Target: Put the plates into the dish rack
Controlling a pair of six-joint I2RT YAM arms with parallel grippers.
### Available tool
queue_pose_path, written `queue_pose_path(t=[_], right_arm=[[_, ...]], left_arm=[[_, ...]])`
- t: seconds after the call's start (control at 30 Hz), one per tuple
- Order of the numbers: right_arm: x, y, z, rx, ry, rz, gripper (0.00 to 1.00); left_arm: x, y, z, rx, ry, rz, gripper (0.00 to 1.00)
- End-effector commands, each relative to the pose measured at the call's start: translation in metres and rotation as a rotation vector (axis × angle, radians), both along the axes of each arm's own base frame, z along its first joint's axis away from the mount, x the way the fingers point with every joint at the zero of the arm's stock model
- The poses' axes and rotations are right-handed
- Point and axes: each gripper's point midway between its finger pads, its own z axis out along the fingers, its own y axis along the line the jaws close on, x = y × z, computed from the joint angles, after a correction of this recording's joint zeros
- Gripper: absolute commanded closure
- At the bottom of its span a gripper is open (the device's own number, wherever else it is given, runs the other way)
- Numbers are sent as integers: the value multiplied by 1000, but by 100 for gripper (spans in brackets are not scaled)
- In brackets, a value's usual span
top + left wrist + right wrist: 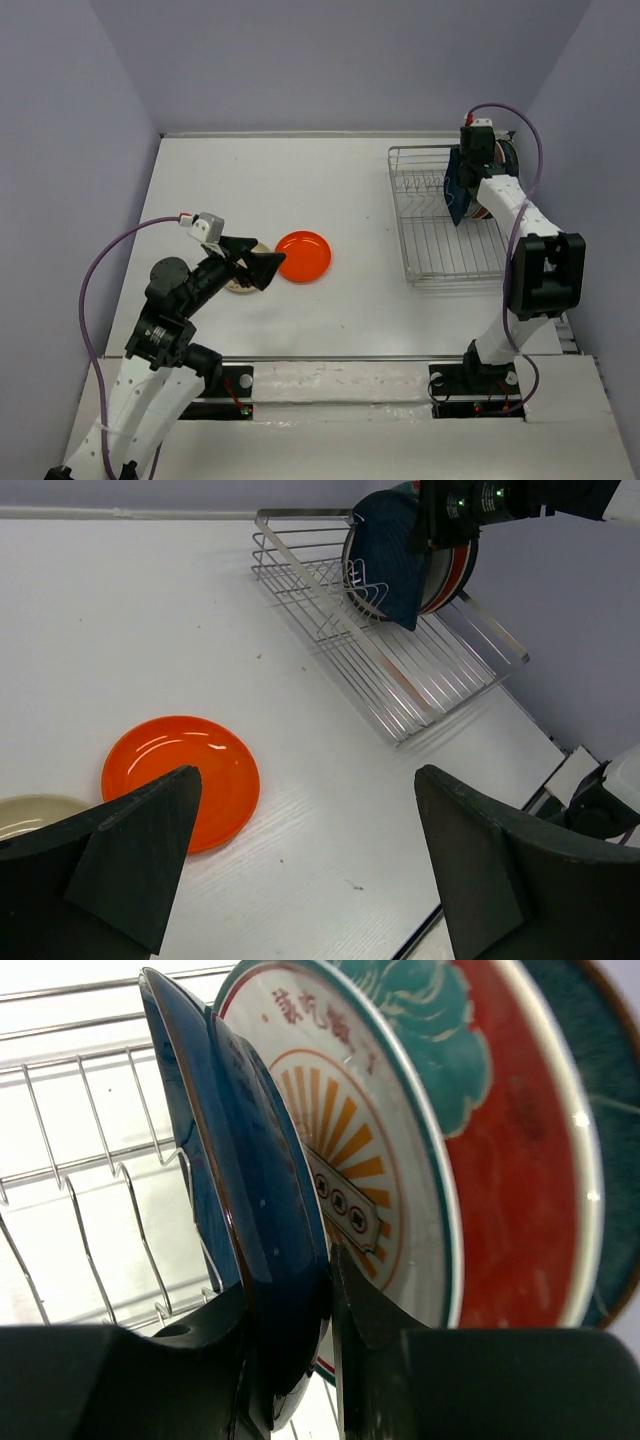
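Clamping dark blue plate (250, 1190) at its upper rim with right gripper (290, 1310), pinching both faces between the fingers. Holding it on edge in the upper right of the top view, among the wires of the dish rack (440, 250); resting on the rack base or hanging just above it, hard telling from these angles. Noting three more plates standing upright just behind it, toward the rack's upper-right corner in the top view: sunburst plate (350, 1140) first, white with orange rays, then large teal-and-red plate (500, 1160), then dark teal plate (610, 1110) at the right edge of the wrist frame. Finding plain orange plate (303, 256) lying flat on the white table (300, 180) near centre of the top view, well apart from the rack. Spotting small cream plate (240, 285) just left of it, partly hidden beneath left gripper (258, 265). Holding left gripper above those two, jaws spread wide, gripping nothing.
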Motion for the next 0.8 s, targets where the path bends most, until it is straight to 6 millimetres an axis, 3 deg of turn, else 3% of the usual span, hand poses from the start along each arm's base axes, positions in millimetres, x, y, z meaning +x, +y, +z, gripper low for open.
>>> queue_pose_path(t=[0.0, 0.13, 0.17, 0.27, 0.33, 0.43, 0.53, 0.6, 0.63, 0.67, 0.73, 0.77], right_arm=[[20, 12, 10, 68, -109, 7, 84], [20, 15, 4, 88, -109, 9, 73], [20, 13, 7, 85, -118, -3, 61], [21, 13, 30, 97, -174, -10, 37], [19, 16, 55, 97, -230, -8, 27], [15, 35, 85, 105, -293, 35, 21], [6, 71, 105, 127, -346, 103, 20], [-2, 115, 113, 158, -372, 189, 21], [-10, 135, 121, 194, -390, 253, 26], [-19, 171, 114, 248, -384, 335, 29], [-33, 211, 108, 338, -371, 443, 38], [-41, 229, 103, 386, -356, 490, 48]], left_arm=[[6, -1, -7, 20, 16, 8, 1], [8, 1, -8, 23, 24, 21, 1], [9, 1, -9, 25, 28, 28, 1], [12, 1, -15, 32, 51, 32, 1], [16, 2, -20, 42, 72, 46, 1], [18, 2, -23, 50, 89, 54, 1], [22, 4, -27, 57, 103, 72, 1], [24, 6, -28, 59, 110, 93, 1], [25, 7, -30, 58, 114, 101, 1], [26, 10, -30, 62, 114, 120, 1], [28, 12, -31, 64, 119, 135, 1], [29, 13, -31, 64, 121, 141, 1]])
